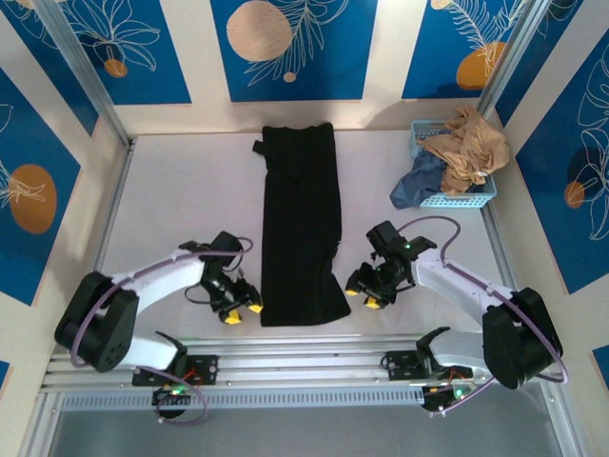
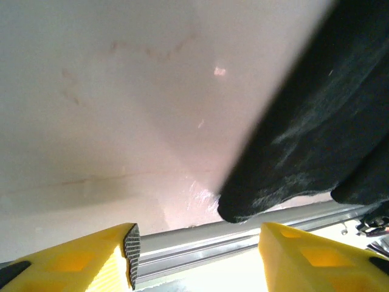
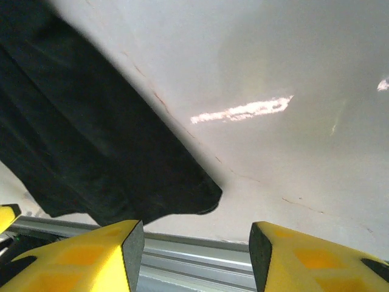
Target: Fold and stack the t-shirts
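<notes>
The shirt (image 1: 300, 228) lies mid-frame, a long black strip. Left gripper (image 1: 243, 312) and right gripper (image 1: 363, 294) flank its lower end, jaws spread, empty.

White table (image 1: 190, 190), black t-shirt (image 1: 300, 219) apparently folded lengthwise, blue basket (image 1: 461, 200) far right.

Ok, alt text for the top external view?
A black cloth t-shirt folded into a long strip lies on a white table, open left gripper and right gripper flanking its near end. Blue plastic basket of clothes far right.
</notes>
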